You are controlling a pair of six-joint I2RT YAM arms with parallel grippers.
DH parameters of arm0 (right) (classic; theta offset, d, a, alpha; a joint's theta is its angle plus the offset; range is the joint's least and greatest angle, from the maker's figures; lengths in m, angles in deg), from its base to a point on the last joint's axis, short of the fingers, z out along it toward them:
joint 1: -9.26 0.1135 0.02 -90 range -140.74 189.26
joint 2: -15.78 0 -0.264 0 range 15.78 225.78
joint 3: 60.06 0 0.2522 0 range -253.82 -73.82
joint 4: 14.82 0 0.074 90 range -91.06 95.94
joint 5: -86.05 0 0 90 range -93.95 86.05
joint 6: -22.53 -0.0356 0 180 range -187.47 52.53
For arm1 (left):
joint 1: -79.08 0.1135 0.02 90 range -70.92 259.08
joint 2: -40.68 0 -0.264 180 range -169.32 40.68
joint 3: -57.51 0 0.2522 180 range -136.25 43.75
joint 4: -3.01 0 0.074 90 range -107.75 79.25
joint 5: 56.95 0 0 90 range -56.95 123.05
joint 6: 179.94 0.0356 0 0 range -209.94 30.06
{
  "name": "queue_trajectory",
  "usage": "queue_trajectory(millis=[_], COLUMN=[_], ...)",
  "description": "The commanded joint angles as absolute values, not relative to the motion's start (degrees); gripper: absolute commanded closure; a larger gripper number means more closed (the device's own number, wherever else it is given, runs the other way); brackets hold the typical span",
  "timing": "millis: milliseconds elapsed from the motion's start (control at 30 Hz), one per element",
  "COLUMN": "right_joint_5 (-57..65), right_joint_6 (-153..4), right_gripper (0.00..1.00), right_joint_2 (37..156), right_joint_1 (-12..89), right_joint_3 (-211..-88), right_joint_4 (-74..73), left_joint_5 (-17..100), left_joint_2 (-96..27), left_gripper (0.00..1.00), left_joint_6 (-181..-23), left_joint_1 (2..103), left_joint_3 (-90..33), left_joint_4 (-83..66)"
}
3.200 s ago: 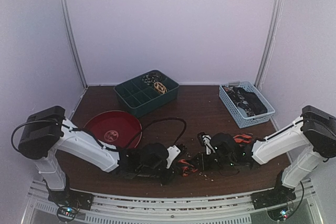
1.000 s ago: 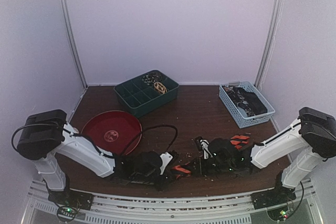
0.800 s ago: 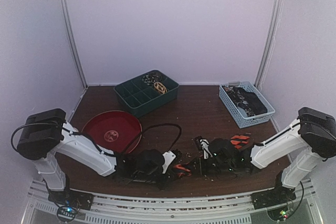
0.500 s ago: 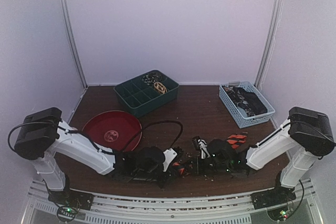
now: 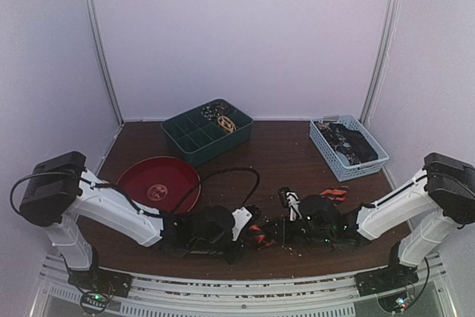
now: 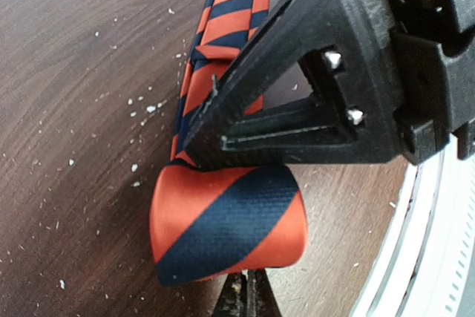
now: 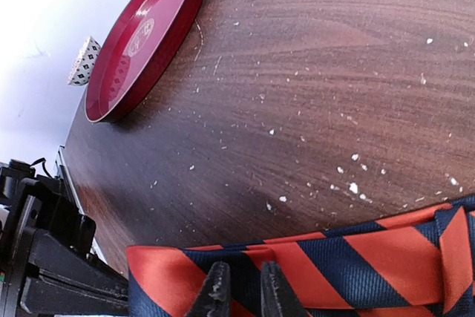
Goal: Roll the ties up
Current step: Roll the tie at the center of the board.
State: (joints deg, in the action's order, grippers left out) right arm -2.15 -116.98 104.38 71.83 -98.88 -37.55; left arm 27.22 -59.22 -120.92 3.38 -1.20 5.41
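**Item:** striped orange-red and navy fabric necktie.

**Location:** lower centre of the overhead view, on the dark brown wooden table, between the two arm ends.

**Condition:** partly rolled. One end forms a short fat coil. The unrolled band runs from it to the upper edge of the left wrist view, lying on the wood.

**Left gripper**: jaws narrow, with both tips close together at the coil's lower edge.

**Right gripper**: jaws narrow, tips set over the flat band at the bottom of its own view. Whether they pinch the cloth cannot be told.

**Also present:**
- round red plastic tray, lower left
- dark green compartment box, centre back
- pale blue slatted basket, right
- white specks, scattered on the wood

**Hazards, as judged:**
- The smooth cloth may spring open if the left hold loosens.
- A slack or skewed band would make the roll cone out sideways.
- The coil sits close to the white rail at the table's near edge and could slide off.
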Motion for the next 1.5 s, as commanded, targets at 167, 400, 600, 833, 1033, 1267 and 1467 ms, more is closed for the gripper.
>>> queue_trajectory(millis=[167, 400, 600, 833, 1033, 1267, 1467], right_joint_5=[-2.1, -5.8, -9.1, -6.4, -1.2, 3.9, 3.9], right_joint_6=[-115.4, -114.7, -114.1, -112.0, -110.1, -109.1, -107.6], right_gripper=[0.93, 0.87, 0.74, 0.57, 0.48, 0.48, 0.55], right_joint_2=[102.4, 98.6, 92.1, 84.1, 83.7, 87.9, 90.6], right_joint_1=[68.9, 67.3, 66.5, 65.7, 64.4, 62.4, 61.3], right_joint_3=[-94.5, -94.5, -94.0, -95.0, -97.1, -97.5, -98.5], right_joint_4=[-38.9, -32.7, -26.4, -19.5, -16.4, -18.8, -18.6], left_joint_5=[26.1, 26.4, 26.1, 26.9, 28.2, 29.1, 29.9], left_joint_2=[-60.5, -62.5, -64.3, -66.7, -69.4, -71.0, -71.5], left_gripper=[1.00, 1.00, 0.98, 0.95, 0.94, 0.94, 0.94], left_joint_6=[-119.0, -118.1, -117.2, -115.9, -115.8, -115.2, -114.8], left_joint_1=[3.3, 3.3, 3.4, 4.3, 5.6, 6.5, 6.7], left_joint_3=[-5.7, -8.5, -11.4, -15.4, -16.7, -17.9, -17.6], left_joint_4=[5.2, 3.4, 1.5, 0.4, 1.7, 2.9, 4.1])
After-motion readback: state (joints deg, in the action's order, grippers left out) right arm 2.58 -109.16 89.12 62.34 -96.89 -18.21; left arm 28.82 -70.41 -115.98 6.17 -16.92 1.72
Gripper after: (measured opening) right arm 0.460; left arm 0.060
